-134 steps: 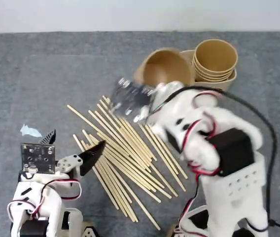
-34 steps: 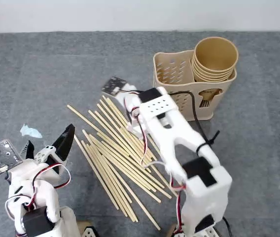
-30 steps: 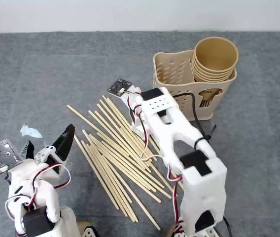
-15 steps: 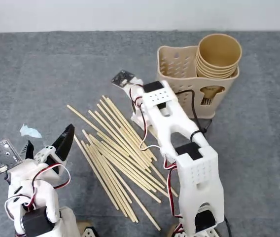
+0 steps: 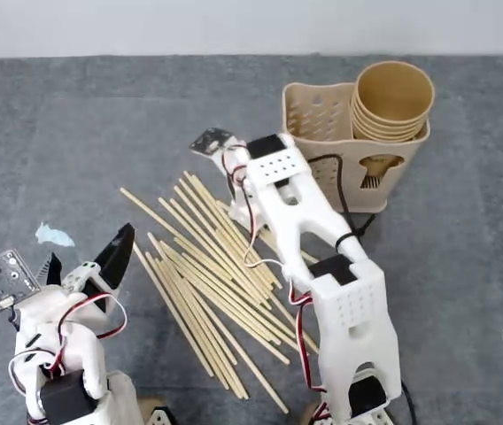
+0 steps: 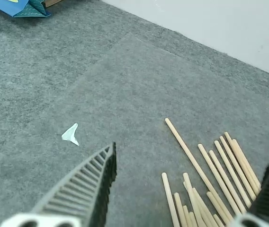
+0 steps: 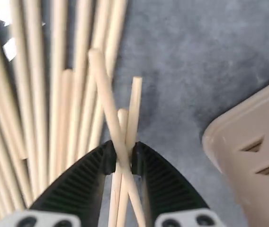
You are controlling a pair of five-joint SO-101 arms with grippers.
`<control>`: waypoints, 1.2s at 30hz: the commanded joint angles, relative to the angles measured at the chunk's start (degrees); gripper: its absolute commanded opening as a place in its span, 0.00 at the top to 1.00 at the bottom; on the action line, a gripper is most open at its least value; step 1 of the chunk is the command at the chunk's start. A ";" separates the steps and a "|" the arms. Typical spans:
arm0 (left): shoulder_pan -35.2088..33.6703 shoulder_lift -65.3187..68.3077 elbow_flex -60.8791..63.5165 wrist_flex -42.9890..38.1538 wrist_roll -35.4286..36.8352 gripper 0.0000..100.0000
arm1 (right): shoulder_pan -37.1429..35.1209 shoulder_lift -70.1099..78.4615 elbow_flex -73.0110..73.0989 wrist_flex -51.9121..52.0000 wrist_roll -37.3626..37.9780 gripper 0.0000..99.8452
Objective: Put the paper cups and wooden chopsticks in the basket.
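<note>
**Right claw pinches a chopstick at the edge of the pile, basket close by**

We open on the grey surface (image 5: 74, 133), and the beige basket (image 5: 318, 133) stands just beyond the right claw (image 7: 122, 158), near but not touching it. The paper cups (image 5: 393, 93) are nested in one stack in the basket compartment farther from that claw, so the cup half of the job looks done. The compartment nearer the claw looks free for sticks.

Now the chopsticks (image 5: 207, 274): a loose fan of them lies flat on the surface, running from under the right claw back towards the left claw (image 6: 194, 156). By my reading, this is the step in hand: the first sticks are being taken from the heap.

The right claw is down at the basket end of the fan, narrowed onto one chopstick (image 7: 107, 99) that crosses the gap at a slant. One or two neighbouring sticks seem caught in the gap with it; I can't tell if they are truly gripped.

The left claw hangs spread wide and holds nothing, with the near ends of the pile just ahead of it and a small paper scrap (image 6: 71, 134) off to one side.

Next it calls for a lift clear of the heap, a tilt to stand the stick up, and a carry over the basket rim. The slanted grip could let it swing or slip.
</note>
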 commanded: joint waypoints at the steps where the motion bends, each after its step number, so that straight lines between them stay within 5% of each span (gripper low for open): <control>1: 0.00 -0.88 -0.66 -1.32 0.18 0.56 | -2.15 -6.37 -4.92 3.47 -0.18 0.99; 8: 0.00 -0.88 -0.66 -1.23 0.18 0.56 | -6.37 -12.88 -5.45 4.62 -0.62 0.99; 29: 0.26 -0.44 -10.33 -1.41 -0.97 0.59 | -3.21 -13.67 5.71 3.56 -0.70 0.99; 36: 6.42 -0.70 -7.52 1.67 -0.97 0.59 | -5.41 -25.27 5.63 1.71 -0.70 0.99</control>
